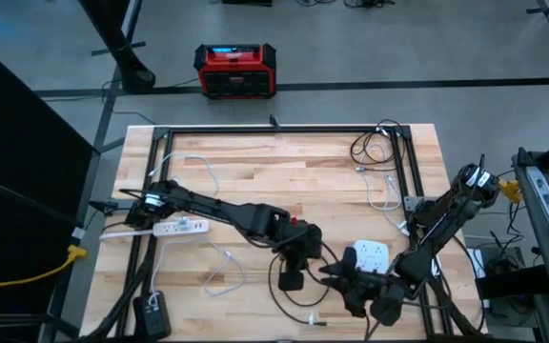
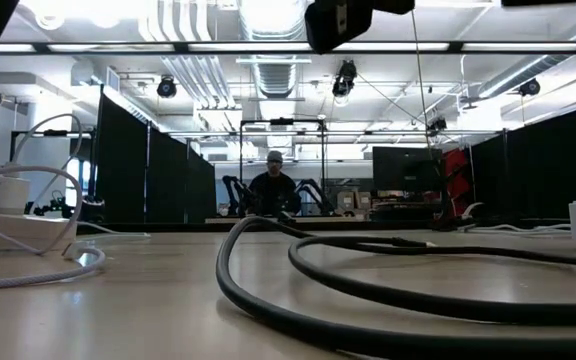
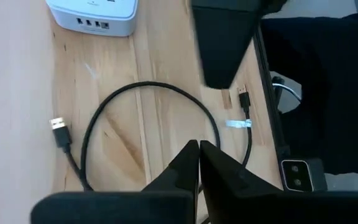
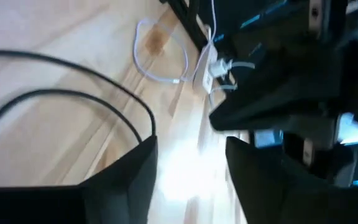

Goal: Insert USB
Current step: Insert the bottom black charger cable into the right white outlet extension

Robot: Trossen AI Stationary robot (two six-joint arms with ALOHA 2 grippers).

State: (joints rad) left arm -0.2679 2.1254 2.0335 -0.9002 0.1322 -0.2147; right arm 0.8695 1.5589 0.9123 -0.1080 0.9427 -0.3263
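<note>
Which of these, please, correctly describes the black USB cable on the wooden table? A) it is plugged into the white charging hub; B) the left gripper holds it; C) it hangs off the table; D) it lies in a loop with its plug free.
D: in the left wrist view the black USB cable curves in a loop on the wooden table, its plug lying bare, apart from the white charging hub.

Both arms are matte black, built of slim jointed links with bulkier housings at the joints. The left arm [image 1: 227, 213] runs long and thin, thickening toward its wrist block. The right arm [image 1: 441, 224] carries a pale tag and thin cabling near its upper joint. The left gripper's fingers [image 3: 219, 167] are flat, tapering black wedges; the right gripper's fingers [image 4: 132, 174] are dark, tapering wedges too.
</note>
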